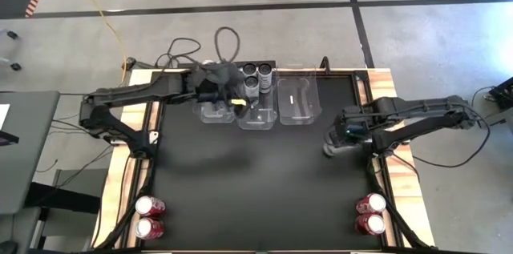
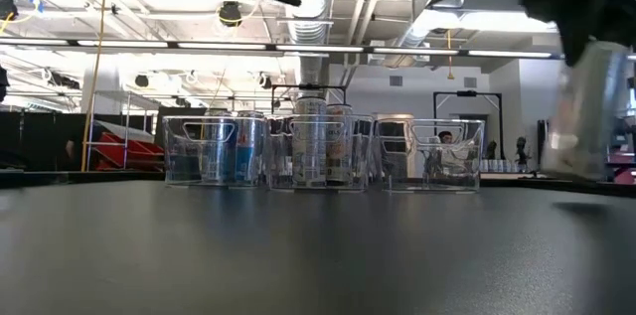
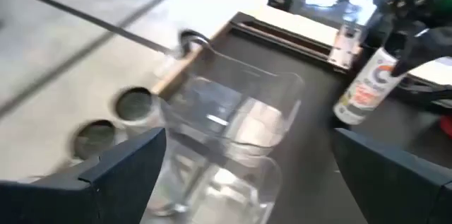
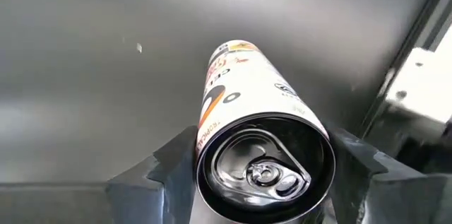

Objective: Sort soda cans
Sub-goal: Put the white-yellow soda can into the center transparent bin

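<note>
Nearest to us, in the right wrist view, is a white can (image 4: 263,160) with its silver top and pull tab facing up; the right claw (image 4: 247,174) has its two fingers on either side of the can's upper wall, gripping it. From above, this can (image 1: 333,143) is held above the black surface (image 1: 256,190) near the right edge, apart from the clear bins (image 1: 298,102) at the far side. We judge it stiff but thin-walled, so a hard squeeze could dent it; its smooth round side looks slippery, and its weight is unknown to us. We grip across the body just below the rim, squarely. Red cans (image 1: 150,206) wait at the near corners; silver-topped cans (image 1: 255,70) stand behind the bins. The left claw (image 1: 218,94) hovers wide open over the bins, empty.
</note>
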